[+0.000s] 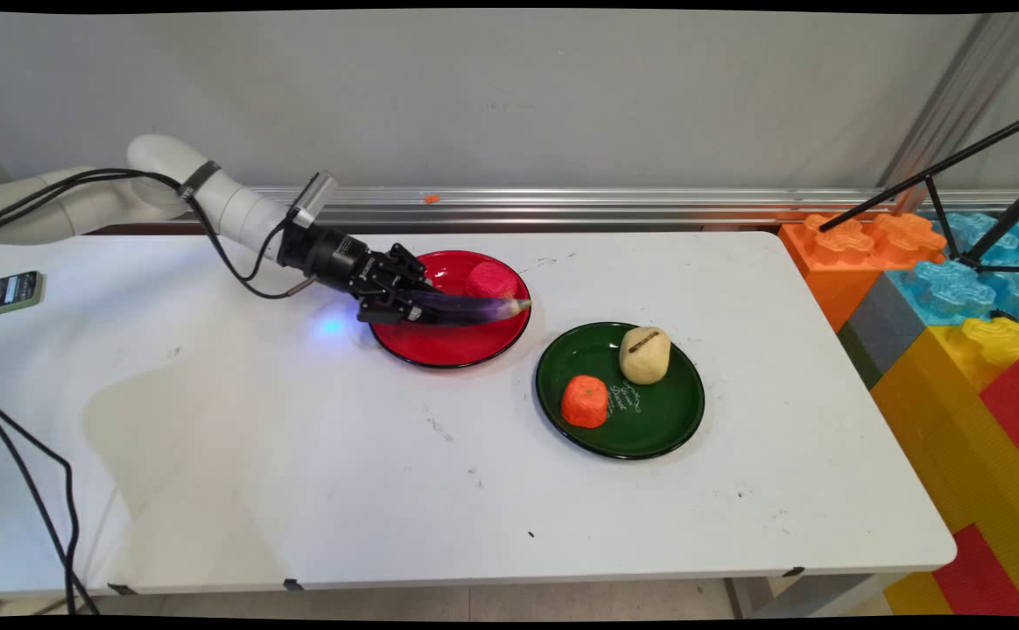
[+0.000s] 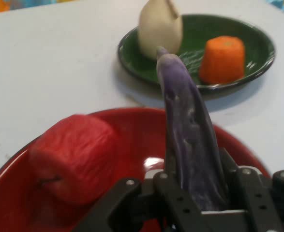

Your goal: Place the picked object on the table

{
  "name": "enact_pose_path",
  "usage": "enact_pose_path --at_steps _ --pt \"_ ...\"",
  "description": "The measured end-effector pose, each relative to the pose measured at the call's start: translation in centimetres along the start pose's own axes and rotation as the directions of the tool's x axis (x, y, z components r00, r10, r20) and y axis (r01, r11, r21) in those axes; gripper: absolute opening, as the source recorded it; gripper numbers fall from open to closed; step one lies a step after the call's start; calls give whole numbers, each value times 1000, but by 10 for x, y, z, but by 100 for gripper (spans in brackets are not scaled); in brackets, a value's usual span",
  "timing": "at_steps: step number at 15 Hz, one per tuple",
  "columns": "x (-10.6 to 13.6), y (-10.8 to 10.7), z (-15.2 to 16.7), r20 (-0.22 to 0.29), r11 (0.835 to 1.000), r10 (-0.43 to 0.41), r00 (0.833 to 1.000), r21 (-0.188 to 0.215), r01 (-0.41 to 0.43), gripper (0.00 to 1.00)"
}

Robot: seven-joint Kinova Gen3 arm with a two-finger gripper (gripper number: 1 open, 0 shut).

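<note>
1. The gripper [image 1: 418, 306] reaches in low from the left over the near-left part of a red plate [image 1: 439, 350]; its fingers are closed on the thick end of a long purple eggplant [image 1: 474, 308].
2. In the hand view the eggplant [image 2: 190, 145] sticks straight out from between the fingers [image 2: 173, 198], its pale tip pointing away from the hand toward the green plate [image 2: 258, 48].
3. In the main view the eggplant lies nearly level above the red plate, with its tip at the plate's right rim. Whether it touches the plate I cannot tell.
4. A red apple [image 1: 489, 280] sits on the far side of the red plate, just behind the eggplant; in the hand view the apple [image 2: 74, 157] lies on its side to the left of the gripper.
5. To the right of the red plate, close but apart from it, stands a green plate [image 1: 650, 437] on the white table [image 1: 299, 455].
6. On the green plate are an orange block-like fruit [image 1: 585, 401] at the near left and a pale yellow pear [image 1: 645, 354] at the far side, apart from each other.
7. A phone [image 1: 6, 291] lies at the table's far-left edge.
8. Big coloured building blocks [image 1: 956, 297] stand past the table's right end.
</note>
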Motion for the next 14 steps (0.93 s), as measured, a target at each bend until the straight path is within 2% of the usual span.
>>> enact_pose_path --at_steps 7,10,14 --pt "5 37 -4 -43 997 -16 999 -79 13 0" --pt "2 53 -4 -47 994 -26 999 -111 21 0" --pt "-6 68 -3 -38 991 -36 999 -134 31 0"
